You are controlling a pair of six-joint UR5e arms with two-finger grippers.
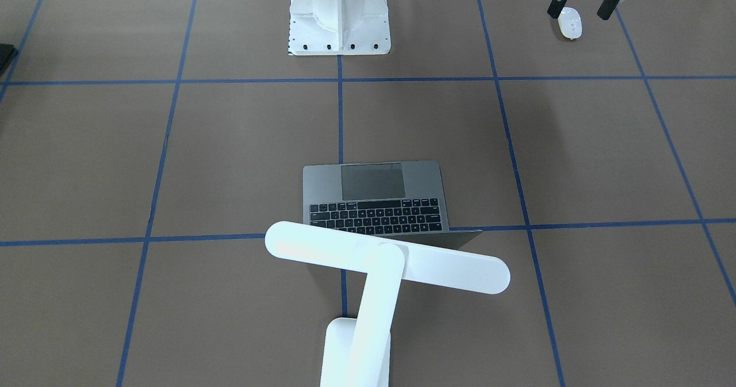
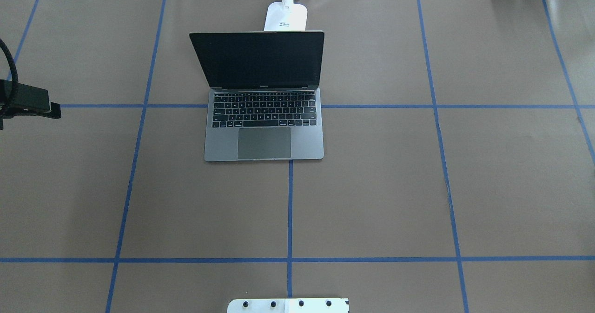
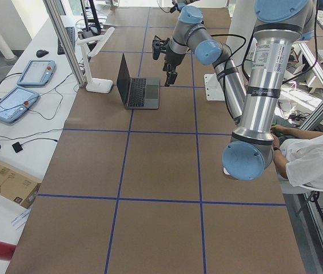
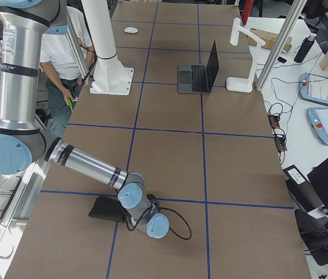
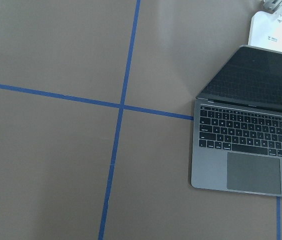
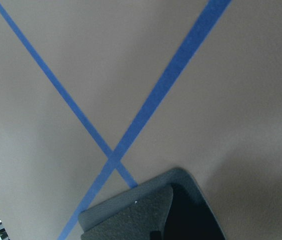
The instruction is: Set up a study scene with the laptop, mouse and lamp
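Observation:
The grey laptop [image 1: 374, 197] stands open mid-table, its keys toward the robot; it also shows in the overhead view [image 2: 265, 127] and the left wrist view [image 5: 245, 145]. The white lamp [image 1: 385, 260] stands behind its screen, base [image 2: 286, 16] on the table's far edge. The white mouse [image 1: 570, 23] lies at the robot's left, level with the pedestal, and shows small in the exterior right view [image 4: 130, 29]. My left gripper [image 1: 578, 13] is open and empty, raised high over the table near the mouse. My right gripper [image 4: 130, 214] is low at a black mouse pad [image 4: 103, 209]; it is shut, perhaps pinching the pad.
The white bolted pedestal [image 1: 339, 25] stands at the robot's side of the table. The mouse pad's corner [image 6: 145, 215] lies near a crossing of blue tape lines. Tablets and boxes sit on the side bench [image 3: 18, 103]. A seated person [image 3: 310, 160] is beside the robot.

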